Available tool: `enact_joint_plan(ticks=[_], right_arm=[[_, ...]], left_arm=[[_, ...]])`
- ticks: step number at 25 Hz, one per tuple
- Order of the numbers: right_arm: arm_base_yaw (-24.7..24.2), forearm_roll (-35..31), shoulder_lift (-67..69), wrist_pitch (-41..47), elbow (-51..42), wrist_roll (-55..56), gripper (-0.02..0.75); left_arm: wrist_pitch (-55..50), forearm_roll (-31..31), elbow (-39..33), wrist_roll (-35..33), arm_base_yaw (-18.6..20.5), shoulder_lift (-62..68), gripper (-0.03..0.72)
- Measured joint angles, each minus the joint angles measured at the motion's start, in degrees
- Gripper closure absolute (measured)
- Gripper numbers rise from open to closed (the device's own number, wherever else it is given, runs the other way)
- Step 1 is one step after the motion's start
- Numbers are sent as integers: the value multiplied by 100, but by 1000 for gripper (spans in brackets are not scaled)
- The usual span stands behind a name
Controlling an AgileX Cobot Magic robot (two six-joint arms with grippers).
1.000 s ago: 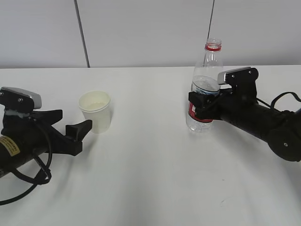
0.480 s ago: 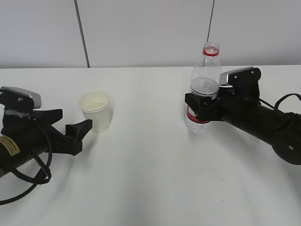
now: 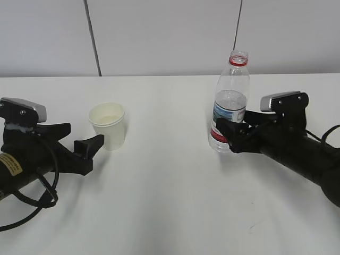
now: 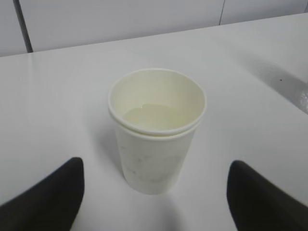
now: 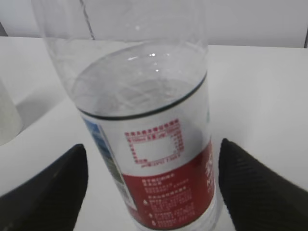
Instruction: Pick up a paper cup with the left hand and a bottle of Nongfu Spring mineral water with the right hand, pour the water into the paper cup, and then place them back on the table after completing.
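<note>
The cream paper cup (image 3: 108,126) stands upright on the white table (image 3: 170,202), with clear water (image 4: 154,115) in its bottom. My left gripper (image 3: 82,136) is open just left of the cup and does not touch it. In the left wrist view the cup (image 4: 156,139) sits ahead of the left gripper (image 4: 154,164), between the spread fingers. The uncapped Nongfu Spring bottle (image 3: 229,106) stands upright, partly full. My right gripper (image 3: 228,137) is open. Its fingers flank the bottle's red label (image 5: 168,192) with gaps on both sides in the right wrist view, around the right gripper (image 5: 152,147).
A white wall with two dark vertical seams (image 3: 92,37) runs behind the table. The left arm's black cable (image 3: 32,204) loops on the table at the front left. Bare tabletop lies between cup and bottle.
My right gripper has let go of the bottle and drawn back to the right. The bottle now stands on the table. The left arm and the cup have not moved.
</note>
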State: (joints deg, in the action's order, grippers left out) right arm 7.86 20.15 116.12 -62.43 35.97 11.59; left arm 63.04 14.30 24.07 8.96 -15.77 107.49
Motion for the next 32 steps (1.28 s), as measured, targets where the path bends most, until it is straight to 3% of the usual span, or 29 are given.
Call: enact_joint_plan(ticks=[10, 17, 24, 32], right_arm=[[0, -362, -1068, 190, -901, -232, 136], [0, -362, -2203, 1296, -1026, -246, 144], [0, -362, -3646, 3319, -720, -82, 145], [0, -362, -4257, 6208, 763, 387, 145]], left_arm=[[-10, 0, -219, 0, 0, -244, 134], [-404, -6, -276, 0, 0, -771, 132], [-1191, -247, -209, 0, 0, -1516, 132], [-3855, -259, 961, 0, 0, -2248, 139]])
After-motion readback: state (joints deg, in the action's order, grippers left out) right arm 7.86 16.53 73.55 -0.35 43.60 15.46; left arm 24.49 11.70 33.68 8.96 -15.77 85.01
